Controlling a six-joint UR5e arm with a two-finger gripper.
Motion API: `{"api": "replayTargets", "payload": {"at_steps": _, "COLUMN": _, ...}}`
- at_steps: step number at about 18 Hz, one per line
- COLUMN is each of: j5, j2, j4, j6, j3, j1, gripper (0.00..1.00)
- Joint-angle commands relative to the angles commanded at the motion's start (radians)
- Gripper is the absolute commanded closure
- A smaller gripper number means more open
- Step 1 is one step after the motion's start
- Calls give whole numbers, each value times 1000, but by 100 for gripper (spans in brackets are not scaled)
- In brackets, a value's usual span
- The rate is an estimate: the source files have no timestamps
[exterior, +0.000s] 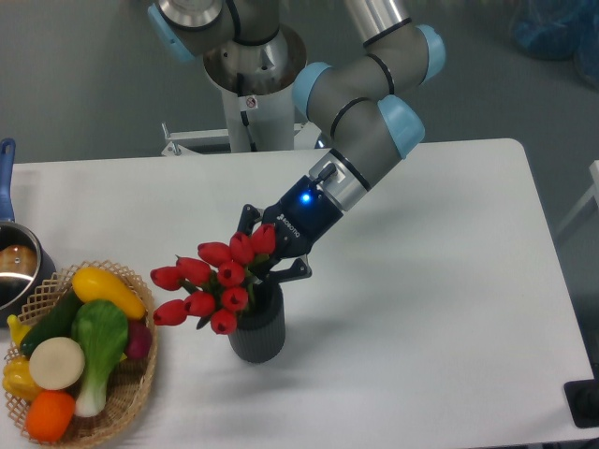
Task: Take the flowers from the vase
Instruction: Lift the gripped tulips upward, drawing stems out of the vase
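The flowers (213, 281), a bunch of red tulip buds, stand in the dark grey ribbed vase (258, 329) near the table's front middle, with the heads leaning left over its rim. My gripper (270, 251) reaches down from the upper right to the back of the bunch, just above the vase's mouth. Its two dark fingers (247, 219) stand apart on either side of the rear tulip heads. The fingertips are hidden behind the buds. The lower parts of the stems are hidden inside the vase.
A wicker basket (129, 400) of colourful vegetables sits at the front left. A metal pot (16, 267) with a blue handle is at the left edge. The arm's base column (251, 84) stands behind the table.
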Motion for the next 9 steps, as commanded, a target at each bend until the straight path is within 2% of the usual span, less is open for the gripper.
{"api": "replayTargets", "payload": {"at_steps": 9, "j5": -97, "j2": 51, "j4": 0, "j6": -49, "j3": 2, "j1": 29, "gripper": 77}}
